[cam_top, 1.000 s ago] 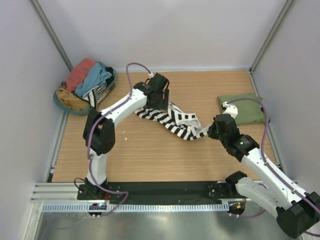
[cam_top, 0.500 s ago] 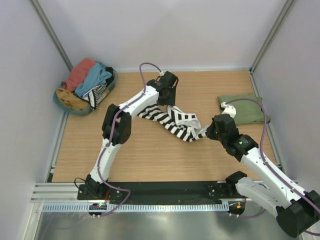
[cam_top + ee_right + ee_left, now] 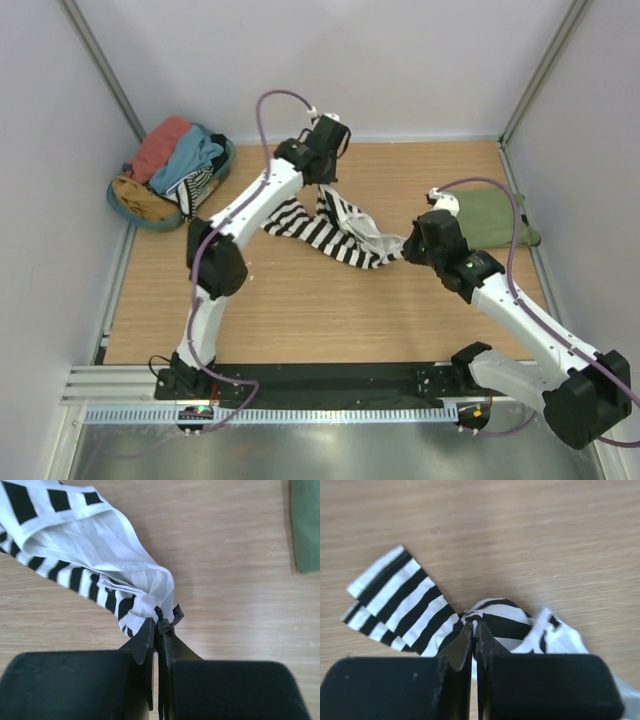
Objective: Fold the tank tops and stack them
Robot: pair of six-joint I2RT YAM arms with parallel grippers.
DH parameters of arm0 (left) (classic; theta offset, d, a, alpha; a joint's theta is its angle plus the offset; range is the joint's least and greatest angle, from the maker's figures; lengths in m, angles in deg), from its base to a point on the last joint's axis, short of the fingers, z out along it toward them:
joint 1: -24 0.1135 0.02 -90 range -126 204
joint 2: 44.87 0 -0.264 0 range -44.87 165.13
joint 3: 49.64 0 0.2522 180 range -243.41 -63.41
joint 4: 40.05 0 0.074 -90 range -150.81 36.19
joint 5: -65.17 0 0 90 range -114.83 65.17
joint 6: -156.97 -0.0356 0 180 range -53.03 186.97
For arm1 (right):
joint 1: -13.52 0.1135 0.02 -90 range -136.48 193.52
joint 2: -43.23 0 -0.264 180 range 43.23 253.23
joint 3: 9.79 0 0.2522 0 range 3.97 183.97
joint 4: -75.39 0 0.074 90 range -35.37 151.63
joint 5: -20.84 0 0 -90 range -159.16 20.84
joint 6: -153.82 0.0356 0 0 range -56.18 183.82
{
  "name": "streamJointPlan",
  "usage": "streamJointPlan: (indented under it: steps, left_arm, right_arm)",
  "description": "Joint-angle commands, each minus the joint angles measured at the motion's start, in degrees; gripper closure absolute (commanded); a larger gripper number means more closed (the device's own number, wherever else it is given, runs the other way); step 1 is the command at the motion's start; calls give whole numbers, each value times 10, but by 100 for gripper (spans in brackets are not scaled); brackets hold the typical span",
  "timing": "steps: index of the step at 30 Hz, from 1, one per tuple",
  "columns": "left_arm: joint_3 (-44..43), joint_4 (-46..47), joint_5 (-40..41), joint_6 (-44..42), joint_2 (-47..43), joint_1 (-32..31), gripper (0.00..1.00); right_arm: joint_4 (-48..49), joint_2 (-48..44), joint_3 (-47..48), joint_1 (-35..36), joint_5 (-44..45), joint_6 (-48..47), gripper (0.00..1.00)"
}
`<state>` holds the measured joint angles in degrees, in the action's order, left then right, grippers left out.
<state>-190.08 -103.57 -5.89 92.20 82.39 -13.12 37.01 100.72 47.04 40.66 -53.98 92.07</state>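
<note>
Both arms are on the striped tank top (image 3: 330, 225), out in the middle of the table (image 3: 300, 300). The left end effector (image 3: 474, 626) has its fingers pressed together with a small fold of black-and-white cloth pinched between the tips. From its wrist view the fabric bunches up into that pinch. A flat striped strip lies on the wood off to the left, and more cloth, mostly white, runs out to the lower right.

From above, this grip sits at the top's far edge, and the fabric rises to a little peak there.

Over on the other side, the right end effector (image 3: 159, 621) is clamped on the near right corner of the same top. Its fingers are closed, with a twisted nub of cloth poking out at the tips. The fabric fans away from that point to the upper left, its white inside showing.

Between the two grips the top sags and lies crumpled on the table, not spread flat.

The green tank top (image 3: 495, 215) lies flat as a tidy rectangle at the right rear of the table, just behind the right arm and apart from the striped one.

Far left, on the table's rear corner, a basket (image 3: 120, 205) holds a red garment (image 3: 160, 145) and a blue garment (image 3: 192, 155) heaped together.
</note>
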Motion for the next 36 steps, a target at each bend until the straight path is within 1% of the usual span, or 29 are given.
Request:
streamJointPlan:
  steps: [1,3,4,5,8,9,10,13,15,19,22,23,25,26,27,29,30,32,33,35,36]
  left_arm:
    - [-21,8,74,-31,-171,-1,100]
    - [-6,15,83,-28,-213,-1,100]
    - [18,20,85,-27,-240,-1,100]
    - [29,32,85,-23,-286,-1,100]
    - [76,54,87,-18,-358,-5,100]
    - [85,57,91,-17,-406,-11,100]
    - [98,60,94,-19,-425,-15,100]
    - [107,59,104,-28,-493,-45,100]
    - [111,57,111,-31,-533,-58,100]
    - [142,59,119,-22,-578,-70,100]
    - [171,70,125,-24,-584,-70,100]
    - [180,77,125,-26,-580,-69,98]
    - [210,99,127,-30,-566,-70,96]
    - [216,103,130,-27,-544,-69,96]
    - [224,108,128,-25,-527,-68,96]
    - [224,106,116,0,-477,-65,99]
    - [224,104,88,9,-462,-64,100]
    - [227,95,66,38,-436,-62,100]
    - [244,98,44,60,-426,-61,100]
    - [280,134,27,82,-431,-62,100]
    - [327,155,14,96,-447,-62,100]
  right_arm:
    - [81,0,67,-2,-55,-42,99]
    - [84,-2,81,-2,-74,-51,99]
    - [86,-5,94,-2,-81,-54,99]
    - [88,-7,99,-2,-88,-57,99]
    - [108,-27,109,-2,-176,-72,99]
    - [117,-34,109,0,-209,-76,99]
    - [124,-50,109,2,-269,-75,99]
    - [152,-82,111,20,-354,-77,99]
    - [150,-98,116,39,-363,-77,99]
    - [114,-118,150,42,-344,-78,99]
    - [90,-110,168,42,-302,-77,99]
    - [73,-96,173,42,-247,-75,99]
    - [36,-67,201,42,-181,-63,99]
    - [24,-52,214,42,-133,-62,99]
    - [13,-18,241,42,-61,-55,99]
    - [-9,12,270,42,2,-52,99]
    - [-8,36,296,42,29,-55,99]
    - [-3,60,327,42,48,-57,99]
    - [0,80,358,40,50,-60,99]
    - [7,96,391,39,22,-66,99]
    - [19,100,412,40,-9,-73,99]
